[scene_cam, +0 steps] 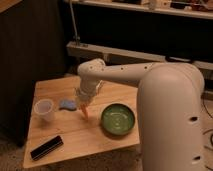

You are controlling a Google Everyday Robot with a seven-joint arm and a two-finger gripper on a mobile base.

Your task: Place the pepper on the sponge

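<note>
Here we are, the white arm [125, 75] reaching in from the right across the wooden table [90, 137], and the gripper [82, 102] hangs over the middle of it, fingers clamped together on the pepper [84, 112]. The little orange thing dangles straight down from the jaws, tip toward the tabletop; whether it's clear of the wood or grazing it, I can't tell from here.

Now the worry. The light-blue sponge [67, 104] lies just to the side of the pepper, toward the translucent cup [44, 110], and it's a small target. The pepper is beside it, not over it. Let go here, I'd say, and it lands on bare wood next to the sponge. It's slender and tapered too, so even dropped on the sponge's edge it could tip and roll off. And without knowing how high the tip is, I can't say whether sliding sideways would clear the sponge's edge or shove it along toward the cup. The cup stands near enough beyond the sponge that an overshoot could knock it.

So: pepper under the gripper, gripped at its upper end, sponge off to the side, apart from it as far as I can see. The green bowl [118, 119] sits well off on the other side, the black block [46, 147] near the front edge.
</note>
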